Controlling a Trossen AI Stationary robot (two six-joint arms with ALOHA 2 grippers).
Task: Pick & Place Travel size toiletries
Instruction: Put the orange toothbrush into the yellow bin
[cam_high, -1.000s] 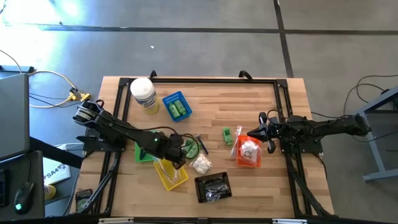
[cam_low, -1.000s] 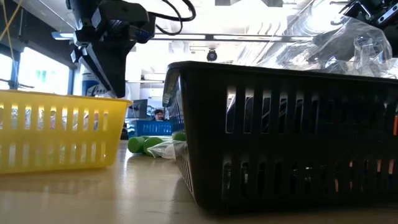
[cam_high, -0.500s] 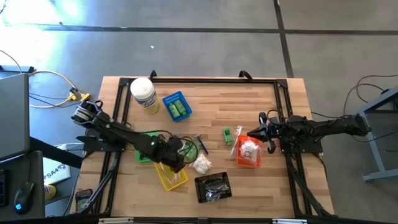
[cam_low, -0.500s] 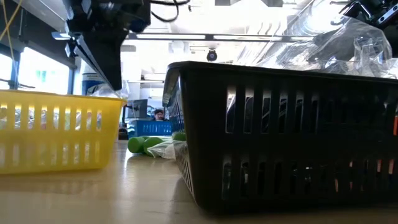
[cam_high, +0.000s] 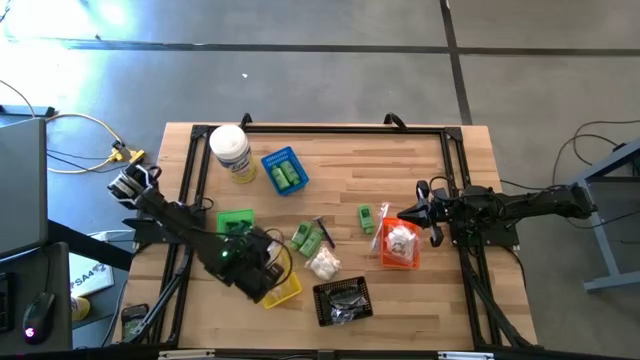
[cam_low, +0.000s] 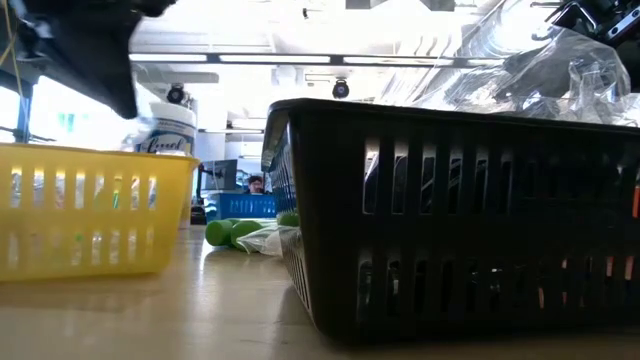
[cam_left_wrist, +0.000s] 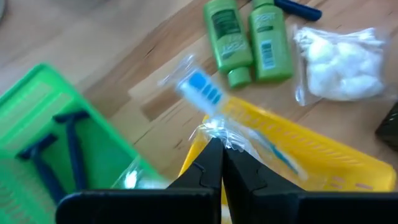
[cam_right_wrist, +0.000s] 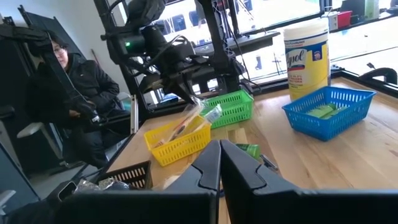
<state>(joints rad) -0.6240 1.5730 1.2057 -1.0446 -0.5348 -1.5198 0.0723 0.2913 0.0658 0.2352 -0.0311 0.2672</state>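
My left gripper (cam_high: 266, 274) hangs over the yellow basket (cam_high: 283, 291), shut on a thin clear-wrapped stick with a blue-and-white end (cam_left_wrist: 200, 89). The same stick (cam_right_wrist: 203, 114) shows slanting above that basket (cam_right_wrist: 180, 142) in the right wrist view. Two small green bottles (cam_left_wrist: 249, 38) and a white puffy packet (cam_left_wrist: 339, 62) lie on the table just beyond the basket. Another green item (cam_high: 366, 217) lies near the orange basket (cam_high: 400, 246). My right gripper (cam_high: 414, 214) waits shut and level at the table's right, touching nothing. My left gripper pinches the wrapped stick's crinkled clear wrapper (cam_left_wrist: 214, 132) between its two fingertips, partway along the stick. The fingers slant downward from above. The blue-and-white end sticks out beyond the fingertips, and the stick is lifted clear over the yellow basket's rim.
A green basket (cam_high: 237, 221) with dark blue razors (cam_left_wrist: 56, 143) stands beside the yellow one. A black basket (cam_high: 343, 300) of clear wrappers sits at the near edge. A blue basket (cam_high: 284, 170) and a big white jar (cam_high: 230, 152) stand at the far left. A seated person (cam_right_wrist: 74, 93) is beyond the table.
My left gripper has gone toward the table's near edge and a little left, from beside the green bottles to over the yellow basket, and its wrist has rolled. In the low view the arm has slid off to the left.
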